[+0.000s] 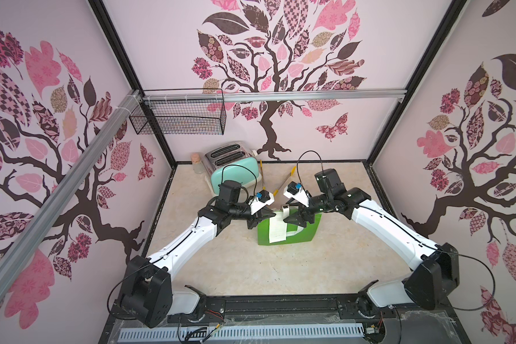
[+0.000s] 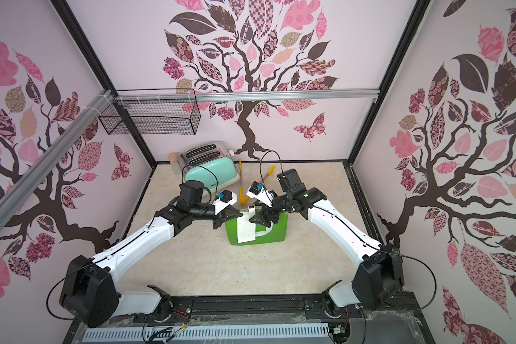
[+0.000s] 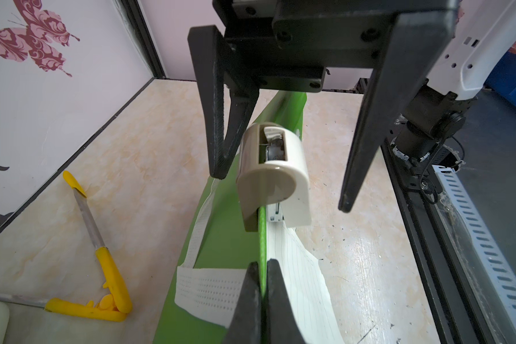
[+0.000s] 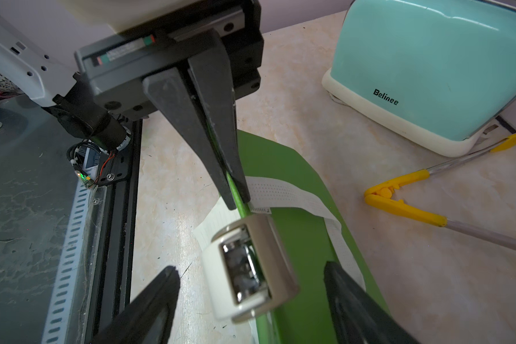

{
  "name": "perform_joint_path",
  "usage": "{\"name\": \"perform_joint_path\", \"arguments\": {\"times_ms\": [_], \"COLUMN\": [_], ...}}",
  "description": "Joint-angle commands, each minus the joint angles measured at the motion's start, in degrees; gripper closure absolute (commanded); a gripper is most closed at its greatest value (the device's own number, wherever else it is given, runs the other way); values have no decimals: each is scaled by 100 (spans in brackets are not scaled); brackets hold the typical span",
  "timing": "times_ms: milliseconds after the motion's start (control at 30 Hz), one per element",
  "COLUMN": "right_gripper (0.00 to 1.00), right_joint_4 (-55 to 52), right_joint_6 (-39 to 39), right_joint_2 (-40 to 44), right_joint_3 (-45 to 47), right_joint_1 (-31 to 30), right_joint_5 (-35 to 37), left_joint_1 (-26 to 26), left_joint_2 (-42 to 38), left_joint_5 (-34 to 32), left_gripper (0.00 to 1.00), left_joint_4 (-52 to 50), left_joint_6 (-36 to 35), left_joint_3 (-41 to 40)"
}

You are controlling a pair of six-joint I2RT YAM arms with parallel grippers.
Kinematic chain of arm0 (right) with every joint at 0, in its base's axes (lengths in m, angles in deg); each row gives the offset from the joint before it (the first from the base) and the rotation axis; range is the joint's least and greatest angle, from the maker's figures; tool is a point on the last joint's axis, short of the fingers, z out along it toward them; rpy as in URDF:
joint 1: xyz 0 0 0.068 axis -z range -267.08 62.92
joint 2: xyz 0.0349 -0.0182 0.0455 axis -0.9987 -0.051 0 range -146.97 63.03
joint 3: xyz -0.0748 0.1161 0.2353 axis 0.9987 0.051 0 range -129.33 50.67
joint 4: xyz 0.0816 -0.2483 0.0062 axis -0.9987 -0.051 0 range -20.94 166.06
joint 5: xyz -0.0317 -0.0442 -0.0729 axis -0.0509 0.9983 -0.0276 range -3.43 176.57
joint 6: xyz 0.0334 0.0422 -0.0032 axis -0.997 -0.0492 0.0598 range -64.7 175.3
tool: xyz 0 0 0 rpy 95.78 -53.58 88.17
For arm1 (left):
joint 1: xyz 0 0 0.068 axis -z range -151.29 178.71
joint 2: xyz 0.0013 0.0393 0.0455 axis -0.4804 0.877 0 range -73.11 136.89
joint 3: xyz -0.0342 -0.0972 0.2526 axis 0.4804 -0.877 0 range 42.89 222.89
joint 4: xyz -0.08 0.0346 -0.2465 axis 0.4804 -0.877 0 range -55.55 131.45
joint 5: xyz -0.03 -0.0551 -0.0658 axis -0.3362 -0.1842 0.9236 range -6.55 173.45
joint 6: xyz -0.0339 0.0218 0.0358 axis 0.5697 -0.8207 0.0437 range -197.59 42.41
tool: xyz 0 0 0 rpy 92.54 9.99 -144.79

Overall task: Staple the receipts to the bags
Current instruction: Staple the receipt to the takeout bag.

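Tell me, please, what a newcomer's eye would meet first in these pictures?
A bright green bag stands mid-table, its top edge pinched by the left gripper, with a white receipt hanging down its near face. A cream stapler straddles that edge between the open jaws of the right gripper.

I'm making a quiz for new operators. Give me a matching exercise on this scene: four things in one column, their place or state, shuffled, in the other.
1 left hand
2 right hand
3 stapler
4 tongs

A lying on the table by the toaster
B open, straddling the stapler
C shut on the bag's top edge
D astride the bag's edge at the receipt

Pairs: 1-C, 2-B, 3-D, 4-A
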Motion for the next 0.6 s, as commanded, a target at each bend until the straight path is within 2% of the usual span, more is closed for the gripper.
{"name": "perform_joint_path", "arguments": {"times_ms": [0,567], "right_gripper": [19,22], "right_joint_4": [-290,-591], "right_joint_6": [143,562], "right_joint_2": [-212,-537], "right_joint_3": [-333,-465], "right_joint_1": [-134,-245], "right_joint_5": [-130,-102], "left_joint_1": [37,43], "left_joint_2": [-66,-60], "left_joint_5": [-1,125], "left_gripper": [100,100], "left_joint_4": [-192,-241], "left_joint_6": [-148,-188], "left_joint_3": [-146,-127]}}
